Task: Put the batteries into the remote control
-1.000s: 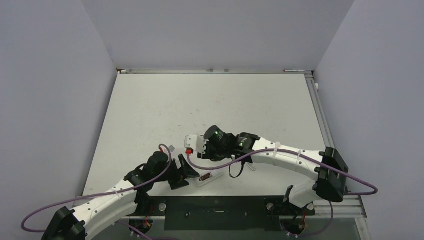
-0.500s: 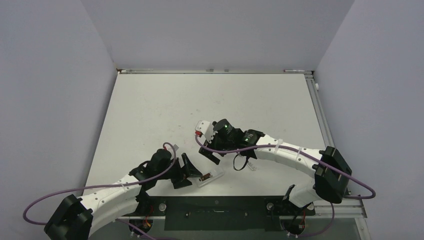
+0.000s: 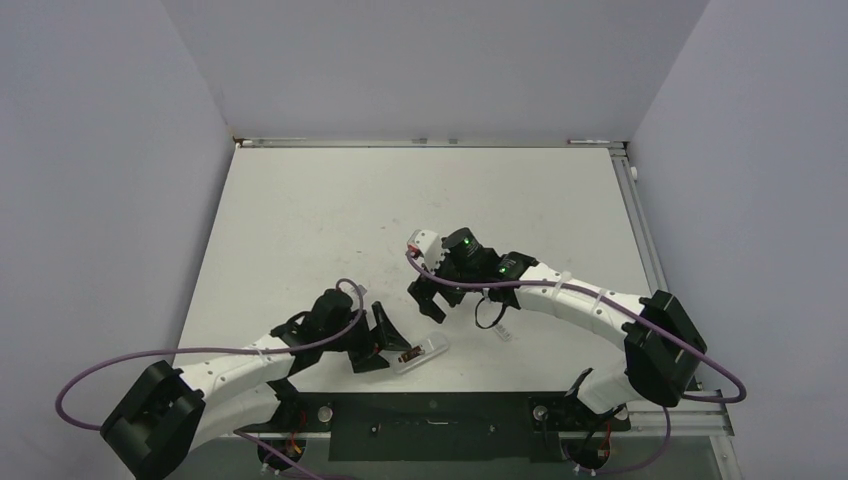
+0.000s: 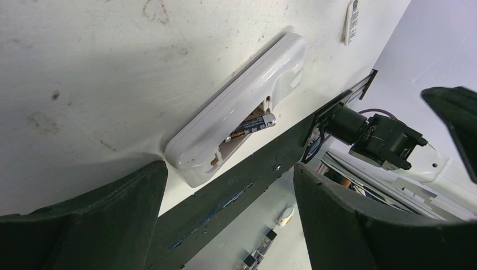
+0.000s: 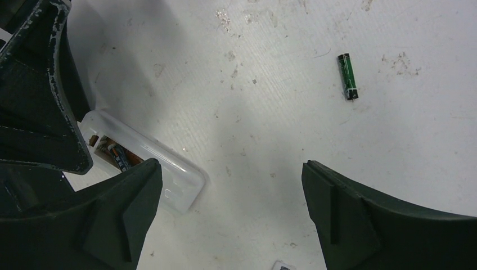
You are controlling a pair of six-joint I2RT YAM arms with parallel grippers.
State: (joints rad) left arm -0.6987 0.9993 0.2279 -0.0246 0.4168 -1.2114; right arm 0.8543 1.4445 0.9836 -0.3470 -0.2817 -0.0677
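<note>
OK, L/R jaws wide, empty.

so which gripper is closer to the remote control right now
Left. The left gripper sits right at one end of the remote control, jaws open. The right gripper hangs open farther up the table, clear of it.

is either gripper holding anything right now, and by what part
Nothing is held. The left gripper stands open at one end of the remote, not clamping it; the right gripper hangs open above the table, a loose battery lying on it.
</note>
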